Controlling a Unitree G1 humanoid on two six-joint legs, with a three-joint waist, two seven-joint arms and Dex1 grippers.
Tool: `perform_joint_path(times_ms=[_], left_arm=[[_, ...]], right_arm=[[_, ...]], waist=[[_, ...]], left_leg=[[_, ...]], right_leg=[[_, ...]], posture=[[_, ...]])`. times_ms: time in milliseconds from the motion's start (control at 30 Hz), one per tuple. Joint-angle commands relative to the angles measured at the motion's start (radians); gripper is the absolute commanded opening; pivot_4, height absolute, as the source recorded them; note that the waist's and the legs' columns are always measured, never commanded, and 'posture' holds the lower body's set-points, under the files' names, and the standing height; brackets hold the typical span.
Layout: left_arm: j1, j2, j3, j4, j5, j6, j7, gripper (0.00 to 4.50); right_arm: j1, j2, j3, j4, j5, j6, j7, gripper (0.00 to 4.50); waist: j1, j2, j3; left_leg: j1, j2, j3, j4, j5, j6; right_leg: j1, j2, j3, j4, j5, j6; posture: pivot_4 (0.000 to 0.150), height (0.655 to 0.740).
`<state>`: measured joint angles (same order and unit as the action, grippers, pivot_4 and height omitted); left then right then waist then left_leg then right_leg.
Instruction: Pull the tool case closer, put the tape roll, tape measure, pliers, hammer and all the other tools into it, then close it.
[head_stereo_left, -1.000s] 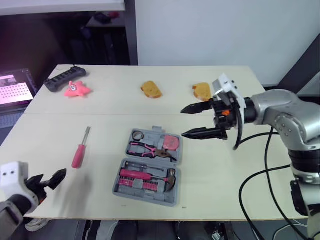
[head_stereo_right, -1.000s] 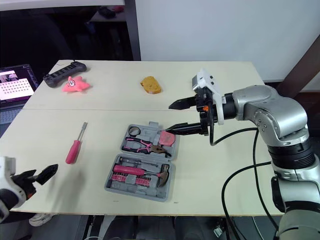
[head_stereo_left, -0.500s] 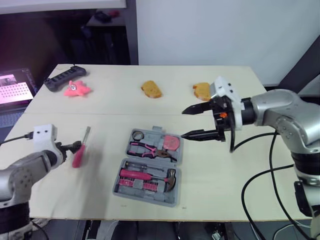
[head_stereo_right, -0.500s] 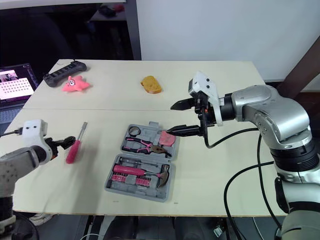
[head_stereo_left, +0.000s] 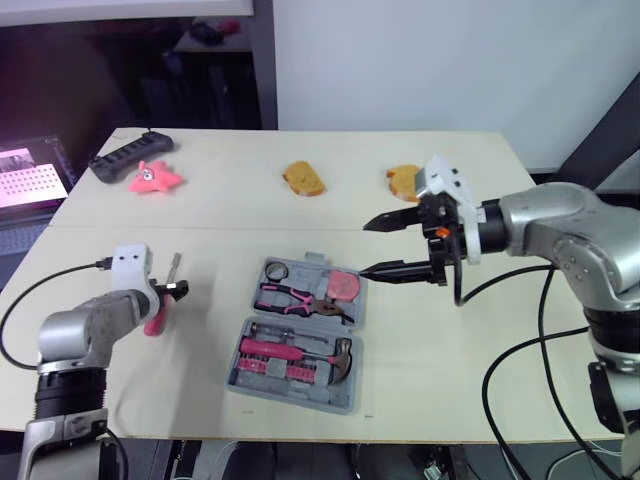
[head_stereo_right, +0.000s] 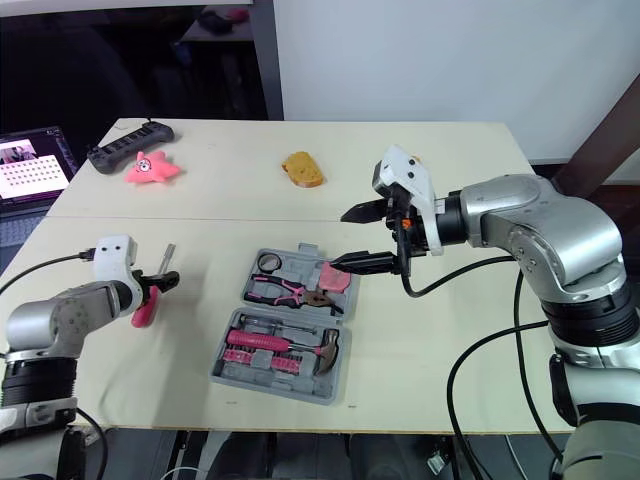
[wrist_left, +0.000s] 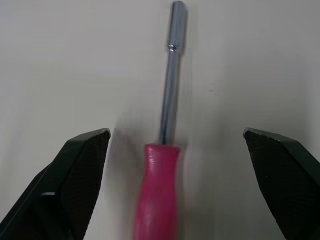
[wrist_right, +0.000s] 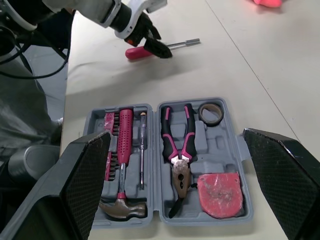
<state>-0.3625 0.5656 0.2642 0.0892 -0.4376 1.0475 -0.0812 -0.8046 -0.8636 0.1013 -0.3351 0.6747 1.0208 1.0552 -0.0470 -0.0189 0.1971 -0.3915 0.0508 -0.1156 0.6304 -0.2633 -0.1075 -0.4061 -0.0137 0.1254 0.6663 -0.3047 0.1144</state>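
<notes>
The grey tool case (head_stereo_left: 290, 390) lies open at the table's middle, holding a tape roll (head_stereo_left: 276, 270), a pink tape measure (head_stereo_left: 345, 284), pliers (head_stereo_left: 300, 298) and a hammer (head_stereo_left: 300, 352). A pink-handled screwdriver (wrist_left: 161, 190) lies on the table left of the case. My left gripper (head_stereo_left: 172, 292) is open and straddles it, one finger on each side, touching neither. Open as well, my right gripper (head_stereo_left: 365, 248) hovers high above the table by the case's right edge; its wrist view looks down on the case (wrist_right: 220, 150) and the left gripper (wrist_right: 150, 42).
At the back of the table lie a black controller (head_stereo_left: 122, 157), a pink toy (head_stereo_left: 153, 178) and two bread-like pieces (head_stereo_left: 303, 179) (head_stereo_left: 403, 181). A lit screen (head_stereo_left: 25, 170) stands off the table's left side. Black cables hang by the right arm.
My left arm has come up from the front left table edge and forward to the screwdriver, which now lies between its fingers. The right gripper has stayed in place.
</notes>
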Motion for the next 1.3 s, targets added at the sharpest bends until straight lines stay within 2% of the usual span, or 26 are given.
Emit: perform_joint_path(times_ms=[33,233,267,433,600,667,800,867,933,1000,1067,1133,1200,1300], left_arm=[[-0.007,0.001,0.011,-0.007,0.031,-0.007,-0.003,3.61],[-0.024,-0.007,0.022,-0.02,0.044,0.016,-0.002,0.54],[-0.026,-0.008,0.023,-0.021,0.046,0.019,-0.003,0.38],[-0.026,0.015,0.036,-0.039,0.047,0.048,-0.018,0.39],[-0.019,0.106,-0.002,-0.087,0.043,0.074,-0.116,0.39],[0.01,0.176,-0.049,-0.148,0.027,0.031,-0.235,0.39],[0.122,0.428,-0.175,-0.291,0.074,-0.243,-0.593,0.39],[0.117,0.533,-0.205,-0.3,0.04,-0.294,-0.782,0.39],[0.042,0.602,-0.248,-0.31,0.001,-0.305,-0.947,0.39],[-0.01,0.638,-0.286,-0.318,-0.01,-0.319,-1.048,0.39],[-0.054,0.689,-0.373,-0.378,0.025,-0.385,-1.195,0.39],[-0.076,0.709,-0.421,-0.408,0.059,-0.451,-1.272,0.39],[-0.098,0.708,-0.455,-0.423,0.086,-0.48,-1.308,0.39],[-0.235,0.643,-0.579,-0.448,0.146,-0.44,-1.37,0.39]], right_arm=[[-0.018,-0.005,-0.037,-0.035,0.017,0.001,-0.014,4.5],[-0.019,-0.009,-0.038,-0.041,0.027,0.019,-0.028,4.5],[-0.02,-0.008,-0.037,-0.04,0.027,0.02,-0.03,4.5],[-0.029,0.002,-0.03,-0.029,0.026,0.015,-0.04,4.5],[-0.02,0.007,-0.023,-0.029,0.023,0.004,-0.038,4.5],[-0.01,0.001,-0.018,-0.035,0.021,-0.003,-0.028,4.5],[0.025,-0.028,-0.007,-0.052,0.009,-0.032,0.005,4.5],[0.053,-0.058,0.001,-0.059,0.002,-0.024,0.014,4.5],[0.136,-0.135,0.014,-0.088,-0.034,-0.055,0.05,4.5],[0.18,-0.163,0.013,-0.105,-0.044,-0.069,0.054,4.5],[0.248,-0.18,-0.004,-0.148,-0.059,-0.083,0.029,4.5],[0.287,-0.19,-0.008,-0.181,-0.073,-0.088,0.009,4.5],[0.314,-0.193,-0.011,-0.217,-0.083,-0.09,-0.014,4.5],[0.398,-0.186,-0.05,-0.313,-0.091,-0.108,-0.067,4.5]], waist=[[0.001,0.0,0.0],[0.003,0.0,0.0],[0.003,0.0,0.0],[0.003,0.0,0.0],[0.001,0.0,0.0],[0.001,0.0,0.0],[0.001,0.0,0.0],[0.005,0.001,0.001],[0.017,0.002,0.003],[0.019,0.004,0.003],[0.007,0.004,0.004],[0.001,0.006,0.005],[-0.006,0.007,0.006],[-0.009,0.008,0.006]], left_leg=[[0.0,0.0,0.0,0.0,0.0,0.0],[0.0,0.0,0.0,0.0,0.0,0.0],[0.0,0.0,0.0,0.0,0.0,0.0],[0.0,0.0,0.0,0.0,0.0,0.0],[0.0,0.0,0.0,0.0,0.0,0.0],[0.0,0.0,0.0,0.0,0.0,0.0],[-0.001,0.0,0.0,-0.002,0.0,0.0],[-0.001,0.0,0.0,-0.003,0.0,-0.001],[-0.003,0.0,0.0,-0.002,0.001,-0.001],[-0.003,0.0,0.0,-0.002,0.001,-0.001],[-0.004,0.0,0.001,-0.001,0.0,-0.001],[-0.003,0.0,0.001,-0.001,0.0,-0.001],[-0.003,0.0,0.001,-0.002,0.0,-0.001],[-0.003,0.001,0.0,-0.001,0.0,0.0]], right_leg=[[0.0,0.0,0.0,0.0,0.0,0.0],[0.0,0.0,0.0,0.0,0.0,0.0],[0.0,0.0,0.0,0.0,0.0,0.0],[0.0,0.0,0.0,0.0,0.0,0.0],[0.0,0.0,0.0,0.0,0.0,0.0],[0.0,0.0,0.0,0.0,0.0,0.0],[-0.002,0.0,0.0,-0.001,0.0,0.0],[-0.002,-0.001,0.0,-0.001,0.0,0.0],[-0.002,-0.001,-0.001,-0.001,0.0,0.0],[-0.002,-0.001,-0.002,-0.002,-0.001,0.0],[-0.002,-0.001,-0.001,-0.002,-0.001,0.0],[-0.002,-0.001,-0.001,-0.002,-0.001,0.0],[-0.003,0.0,0.0,-0.002,-0.001,0.0],[-0.003,0.002,0.0,0.0,-0.001,0.0]], posture=[[0.15,0.74],[0.15,0.74],[0.15,0.74],[0.15,0.74],[0.15,0.74],[0.15,0.74],[0.15,0.74],[0.15,0.74],[0.15,0.74],[0.15,0.74],[0.15,0.74],[0.15,0.74],[0.15,0.74],[0.15,0.74]])
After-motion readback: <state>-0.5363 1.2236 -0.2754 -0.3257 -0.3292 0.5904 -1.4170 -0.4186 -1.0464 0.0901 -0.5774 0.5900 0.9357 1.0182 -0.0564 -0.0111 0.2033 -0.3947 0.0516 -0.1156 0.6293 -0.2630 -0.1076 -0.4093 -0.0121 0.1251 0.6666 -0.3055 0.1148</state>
